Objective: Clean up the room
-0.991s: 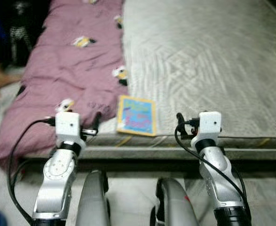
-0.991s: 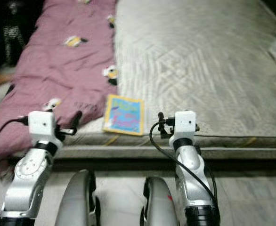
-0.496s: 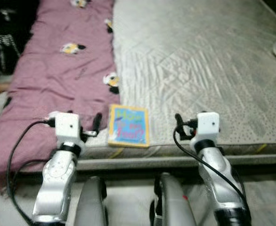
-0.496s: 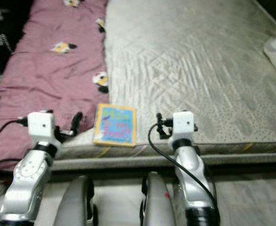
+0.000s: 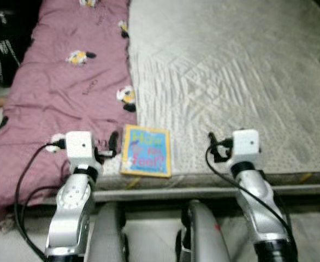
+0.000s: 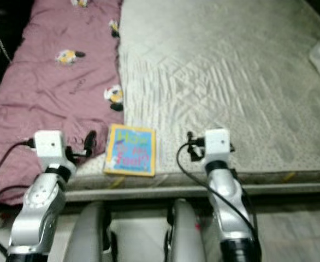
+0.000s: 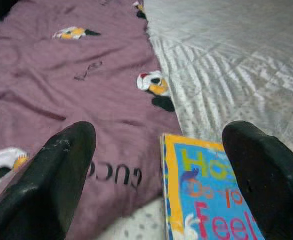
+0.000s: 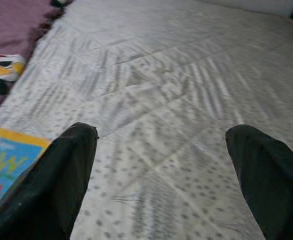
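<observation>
Where I stand: I have the robot at the foot edge of a bed, both arms raised level over the near rim of the mattress, my guess being so that either one can reach down without another step.
Book: a children's picture book, yellow border and blue cover, lies flat at the very near edge of the bed, between my two arms. It sits just beside the hem of the blanket, partly on the bare mattress, as the one loose item I would tidy first.
Blanket: a mauve blanket with small cartoon patches covers the left side of the bed and hangs over the edge.
Left claw: released, fingers spread wide and empty, hovering just left of the book over the blanket hem.
Right claw: released and empty, fingers wide, over bare mattress to the book's right.
Judgement: the left arm is closer, so I would use it.
</observation>
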You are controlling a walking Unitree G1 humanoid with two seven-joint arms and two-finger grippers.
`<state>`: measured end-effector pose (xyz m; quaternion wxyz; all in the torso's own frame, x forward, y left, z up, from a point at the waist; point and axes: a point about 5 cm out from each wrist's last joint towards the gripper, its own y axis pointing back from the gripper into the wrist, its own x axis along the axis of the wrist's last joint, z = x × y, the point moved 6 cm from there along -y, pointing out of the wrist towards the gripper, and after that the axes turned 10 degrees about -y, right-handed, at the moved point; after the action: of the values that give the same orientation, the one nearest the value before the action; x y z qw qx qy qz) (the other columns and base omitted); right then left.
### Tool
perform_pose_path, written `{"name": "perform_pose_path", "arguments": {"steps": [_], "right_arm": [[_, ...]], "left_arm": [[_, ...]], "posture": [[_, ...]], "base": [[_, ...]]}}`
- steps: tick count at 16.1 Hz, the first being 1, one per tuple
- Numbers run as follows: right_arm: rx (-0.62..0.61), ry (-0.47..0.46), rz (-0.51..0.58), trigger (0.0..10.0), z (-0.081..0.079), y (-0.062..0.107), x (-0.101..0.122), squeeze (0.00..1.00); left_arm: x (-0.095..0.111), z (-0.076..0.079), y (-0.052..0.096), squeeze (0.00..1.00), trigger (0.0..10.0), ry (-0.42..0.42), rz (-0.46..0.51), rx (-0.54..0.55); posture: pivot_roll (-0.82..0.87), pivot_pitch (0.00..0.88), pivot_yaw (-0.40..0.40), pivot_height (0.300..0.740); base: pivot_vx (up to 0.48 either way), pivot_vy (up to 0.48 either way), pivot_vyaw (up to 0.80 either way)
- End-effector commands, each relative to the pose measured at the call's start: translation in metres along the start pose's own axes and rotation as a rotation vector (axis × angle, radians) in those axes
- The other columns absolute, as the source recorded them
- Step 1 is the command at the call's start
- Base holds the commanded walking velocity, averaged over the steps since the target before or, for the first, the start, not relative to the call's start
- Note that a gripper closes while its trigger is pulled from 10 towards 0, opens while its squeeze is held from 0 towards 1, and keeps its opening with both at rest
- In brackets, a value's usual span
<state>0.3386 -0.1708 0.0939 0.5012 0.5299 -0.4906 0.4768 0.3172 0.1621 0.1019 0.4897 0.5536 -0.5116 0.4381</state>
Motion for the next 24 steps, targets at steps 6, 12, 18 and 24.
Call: {"name": "perform_pose_path", "arguments": {"steps": [6, 12, 18, 24], "right_arm": [[0.024, 0.014, -0.029, 10.0, 0.0, 0.002, -0.006, 0.0], [0.022, 0.037, -0.041, 10.0, 0.008, 0.006, -0.006, 0.0], [0.006, 0.1, -0.051, 10.0, 0.027, 0.017, -0.003, 0.0], [0.023, 0.182, -0.074, 10.0, 0.045, 0.033, 0.003, 0.0]], "left_arm": [[-0.032, -0.02, 0.005, 0.0, 10.0, -0.004, -0.14, 0.073], [-0.031, -0.046, -0.004, 0.0, 10.0, -0.047, -0.138, 0.148], [-0.028, -0.06, -0.024, 0.0, 10.0, -0.014, -0.111, 0.237], [-0.036, -0.054, -0.044, 0.0, 10.0, 0.041, -0.127, 0.255]], "posture": [[-0.02, 0.171, -0.071, 0.561], [-0.04, 0.184, -0.087, 0.561], [-0.12, 0.199, -0.14, 0.561], [-0.17, 0.211, -0.193, 0.561]], "base": [[0.0, 0.0, 0.0], [0.0, 0.0, 0.0], [0.0, 0.0, 0.0], [0.0, 0.0, 0.0]]}}
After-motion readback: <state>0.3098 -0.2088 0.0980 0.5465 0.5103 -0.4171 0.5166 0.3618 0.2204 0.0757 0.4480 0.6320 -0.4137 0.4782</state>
